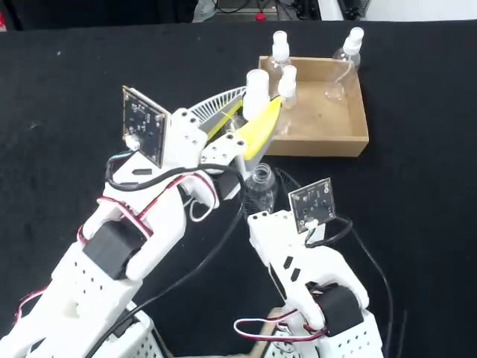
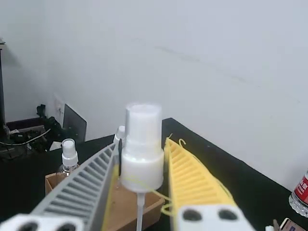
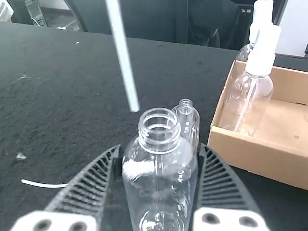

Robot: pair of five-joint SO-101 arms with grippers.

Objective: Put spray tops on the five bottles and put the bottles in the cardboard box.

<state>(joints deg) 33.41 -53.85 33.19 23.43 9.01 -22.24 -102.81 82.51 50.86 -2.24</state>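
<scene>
Mid-frame, high view: left gripper [image 2: 140, 156] clenched on spray top [image 1: 257, 83], right gripper [image 3: 159, 149] clamping uncapped bottle [image 1: 261, 185] just below.
Tube [image 3: 122, 62] tip looks just off the mouth; centre it first, then lower straight.

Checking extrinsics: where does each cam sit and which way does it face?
High: fixed above, looks down on table, box, left arm, right arm.
Left wrist: on left arm, looks along its fingers, shut on a spray top.
Right wrist: on right arm, looks along its fingers around an open bottle.
Shared: all show the box.
</scene>
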